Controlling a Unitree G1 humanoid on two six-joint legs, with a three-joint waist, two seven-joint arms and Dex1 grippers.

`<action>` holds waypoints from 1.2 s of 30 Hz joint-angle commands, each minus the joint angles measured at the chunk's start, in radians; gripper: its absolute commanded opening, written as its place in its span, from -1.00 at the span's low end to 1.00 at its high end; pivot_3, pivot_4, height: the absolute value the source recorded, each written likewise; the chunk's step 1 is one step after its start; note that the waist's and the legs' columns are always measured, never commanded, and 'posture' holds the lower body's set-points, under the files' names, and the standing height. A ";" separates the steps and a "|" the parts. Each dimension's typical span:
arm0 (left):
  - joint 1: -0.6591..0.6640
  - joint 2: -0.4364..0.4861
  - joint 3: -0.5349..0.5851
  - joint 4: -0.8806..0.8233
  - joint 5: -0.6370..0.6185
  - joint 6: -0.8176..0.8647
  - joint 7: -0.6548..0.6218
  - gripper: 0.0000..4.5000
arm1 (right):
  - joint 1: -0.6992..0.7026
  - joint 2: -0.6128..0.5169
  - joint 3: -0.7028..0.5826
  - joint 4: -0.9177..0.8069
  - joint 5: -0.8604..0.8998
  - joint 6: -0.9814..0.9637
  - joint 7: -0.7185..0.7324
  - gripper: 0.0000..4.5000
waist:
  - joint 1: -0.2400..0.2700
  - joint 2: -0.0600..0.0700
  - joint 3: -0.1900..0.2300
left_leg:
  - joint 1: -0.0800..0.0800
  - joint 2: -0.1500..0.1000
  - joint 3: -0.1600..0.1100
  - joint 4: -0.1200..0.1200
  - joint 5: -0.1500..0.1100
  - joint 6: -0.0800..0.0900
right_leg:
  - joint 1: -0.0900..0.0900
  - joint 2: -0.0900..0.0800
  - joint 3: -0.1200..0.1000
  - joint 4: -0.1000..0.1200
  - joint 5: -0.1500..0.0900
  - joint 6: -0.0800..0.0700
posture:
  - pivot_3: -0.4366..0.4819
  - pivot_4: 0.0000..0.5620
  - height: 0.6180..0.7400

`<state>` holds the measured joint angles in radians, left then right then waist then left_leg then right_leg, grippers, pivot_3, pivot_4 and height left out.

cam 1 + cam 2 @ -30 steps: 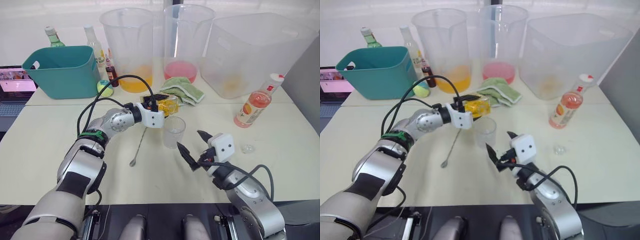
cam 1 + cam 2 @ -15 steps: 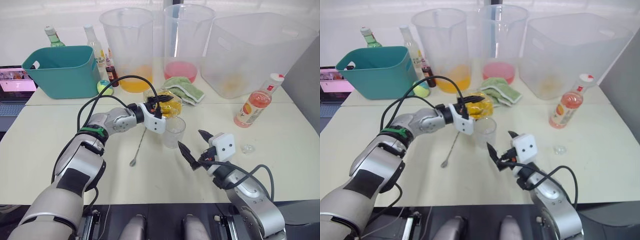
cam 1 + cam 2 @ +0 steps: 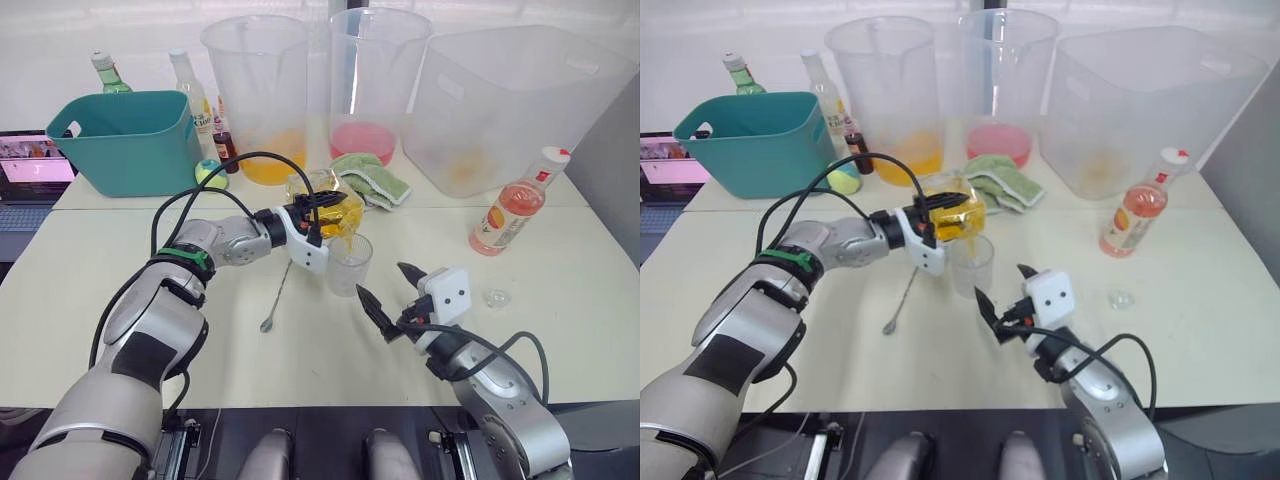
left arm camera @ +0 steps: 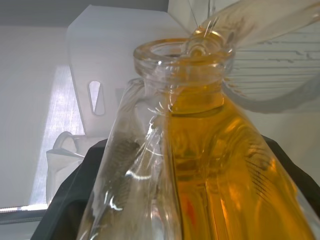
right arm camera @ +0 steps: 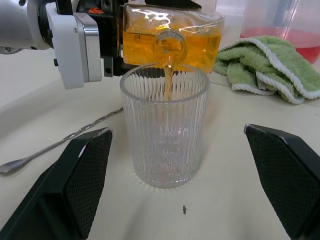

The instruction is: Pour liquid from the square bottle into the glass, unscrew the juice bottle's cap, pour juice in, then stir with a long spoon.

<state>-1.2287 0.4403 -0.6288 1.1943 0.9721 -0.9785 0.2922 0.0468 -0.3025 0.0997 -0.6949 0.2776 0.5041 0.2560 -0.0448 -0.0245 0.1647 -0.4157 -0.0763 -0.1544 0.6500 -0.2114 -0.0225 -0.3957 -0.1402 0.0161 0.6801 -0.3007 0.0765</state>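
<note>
My left gripper [image 3: 316,212] is shut on the square bottle [image 3: 328,206], holding it tipped on its side with the neck over the glass [image 3: 349,265]. A thin stream of yellow liquid [image 5: 167,82] runs from the bottle's mouth into the ribbed glass [image 5: 164,135]. My right gripper [image 3: 382,282] stands open on the near side of the glass, holding nothing. The long spoon [image 3: 277,290] lies flat on the table just left of the glass. The juice bottle [image 3: 512,208], with pink juice and its white cap [image 3: 553,155] on, stands at the right.
A teal basket [image 3: 130,140] sits at the back left, with a green bottle [image 3: 105,72], a clear bottle [image 3: 190,95] and a small dark bottle [image 3: 222,145] near it. Three big translucent containers [image 3: 258,90] line the back. A green cloth [image 3: 368,180] lies behind the glass. A small clear stopper [image 3: 494,297] rests at right.
My left gripper has tipped the square bottle further, almost in place; liquid now streams out. The right gripper has stayed put.
</note>
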 commanded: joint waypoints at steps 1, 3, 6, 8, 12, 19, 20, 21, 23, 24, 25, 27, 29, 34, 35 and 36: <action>-0.080 0.015 0.010 -0.054 0.000 0.007 0.099 0.25 | 0.001 0.005 -0.015 -0.036 0.004 -0.010 -0.001 0.98 | 0.000 0.000 0.000 | 0.000 0.000 0.000 0.000 0.000 0.000 | 0.000 0.000 0.000 0.000 0.000 0.000 | -0.05 -0.47 0.97; -0.085 0.015 -0.001 -0.052 0.011 0.008 0.119 0.25 | 0.004 0.006 -0.016 -0.035 0.004 -0.012 -0.001 0.98 | 0.000 0.000 0.000 | 0.000 0.000 0.000 0.000 0.000 0.000 | 0.000 0.000 0.000 0.000 0.000 0.000 | -0.05 -0.47 0.97; -0.092 0.015 -0.016 -0.049 0.029 0.014 0.145 0.25 | 0.004 0.008 -0.015 -0.034 0.003 -0.013 -0.003 0.98 | 0.000 0.000 0.000 | 0.000 0.000 0.000 0.000 0.000 0.000 | 0.000 0.000 0.000 0.000 0.000 0.000 | -0.05 -0.47 0.97; -0.095 0.014 -0.022 -0.043 0.029 0.013 0.152 0.25 | 0.004 0.009 -0.015 -0.032 0.003 -0.014 -0.004 0.98 | -0.001 0.000 0.000 | 0.000 0.000 0.000 0.000 0.000 0.000 | 0.000 0.000 0.000 0.000 0.000 0.000 | -0.05 -0.47 0.97; -0.100 0.016 -0.037 -0.040 0.032 0.016 0.164 0.25 | 0.002 0.012 -0.015 -0.031 0.002 -0.016 -0.005 0.98 | 0.000 0.000 0.000 | 0.000 0.000 0.000 0.000 0.000 0.000 | -0.001 0.000 0.000 0.000 0.000 0.000 | -0.05 -0.47 0.97; -0.092 -0.001 -0.012 -0.015 -0.024 -0.011 0.096 0.25 | 0.004 0.014 -0.019 -0.031 0.001 -0.017 -0.005 0.98 | 0.000 0.000 0.000 | 0.000 0.000 0.000 0.000 0.000 0.000 | -0.001 0.000 0.000 0.000 0.000 0.000 | -0.05 -0.47 0.97; -0.087 -0.006 -0.006 -0.010 -0.041 -0.024 0.066 0.25 | 0.004 0.013 -0.021 -0.031 0.001 -0.016 -0.004 0.98 | 0.000 0.000 0.000 | 0.000 0.000 0.000 0.000 0.000 0.000 | -0.001 0.000 0.000 0.000 0.000 0.000 | -0.05 -0.47 0.97; -0.080 -0.013 0.005 -0.001 -0.068 -0.035 0.026 0.25 | 0.004 0.012 -0.022 -0.031 0.002 -0.015 -0.004 0.98 | 0.000 0.000 0.000 | 0.000 0.000 0.000 0.000 0.000 0.000 | -0.001 0.000 0.000 0.000 0.000 0.000 | -0.05 -0.47 0.97; -0.070 -0.023 0.026 0.010 -0.114 -0.043 -0.034 0.25 | 0.002 0.010 -0.024 -0.030 0.001 -0.014 -0.003 0.98 | 0.001 0.000 0.000 | 0.000 0.000 0.000 0.000 0.000 0.000 | -0.001 0.000 0.000 0.000 0.000 0.000 | -0.05 -0.47 0.97; -0.067 -0.027 0.037 0.016 -0.136 -0.039 -0.061 0.25 | 0.002 0.009 -0.024 -0.029 0.000 -0.014 -0.003 0.98 | 0.001 0.000 0.000 | 0.000 0.000 0.000 0.001 0.000 0.000 | 0.000 0.000 0.000 0.000 0.000 0.000 | -0.05 -0.47 0.97; -0.065 -0.030 0.044 0.019 -0.149 -0.031 -0.084 0.25 | 0.002 0.008 -0.025 -0.029 0.000 -0.013 -0.002 0.98 | 0.000 0.000 0.000 | 0.000 0.000 0.000 0.001 0.000 0.000 | -0.001 0.000 0.000 0.000 0.000 0.000 | -0.05 -0.47 0.97; -0.061 -0.033 0.056 0.023 -0.176 -0.019 -0.125 0.25 | 0.003 0.006 -0.026 -0.029 0.000 -0.013 -0.001 0.98 | 0.000 0.000 0.000 | 0.000 0.000 0.000 0.001 0.000 0.000 | -0.001 0.000 0.000 0.000 0.000 0.000 | -0.05 -0.47 0.97; -0.057 -0.035 0.066 0.022 -0.198 -0.015 -0.154 0.25 | 0.004 0.002 -0.028 -0.029 0.001 -0.012 0.002 0.98 | -0.001 0.000 0.000 | 0.000 0.000 0.000 0.001 0.000 0.000 | -0.001 0.000 0.000 0.001 0.000 0.000 | -0.05 -0.47 0.97; -0.046 -0.038 0.088 0.018 -0.242 -0.010 -0.218 0.25 | 0.004 -0.001 -0.034 -0.028 0.002 -0.011 0.004 0.98 | -0.002 0.000 0.000 | 0.000 0.000 0.000 0.001 0.000 0.000 | -0.001 0.000 0.000 0.001 0.000 0.000 | -0.05 -0.47 0.97; -0.041 -0.038 0.100 0.020 -0.260 -0.009 -0.236 0.25 | 0.003 -0.001 -0.034 -0.027 0.001 -0.010 0.004 0.98 | -0.002 0.000 0.000 | 0.000 0.000 0.000 0.001 0.000 0.000 | -0.001 0.000 0.000 0.001 0.000 0.000 | -0.05 -0.47 0.97; -0.039 -0.036 0.110 0.020 -0.274 -0.008 -0.249 0.25 | 0.002 -0.001 -0.035 -0.027 0.001 -0.010 0.004 0.98 | -0.002 0.000 0.000 | 0.000 0.000 0.000 0.001 0.000 0.000 | -0.001 0.000 0.000 0.001 0.000 0.000 | -0.05 -0.47 0.97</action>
<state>-1.2378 0.3970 -0.5825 1.2413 0.7740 -0.9819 0.0380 0.0524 -0.3021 0.0765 -0.6948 0.2773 0.5040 0.2574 -0.0469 -0.0245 0.1646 -0.4160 -0.0765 -0.1541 0.6508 -0.2113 -0.0226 -0.3963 -0.1405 0.0162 0.6808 -0.3007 0.0766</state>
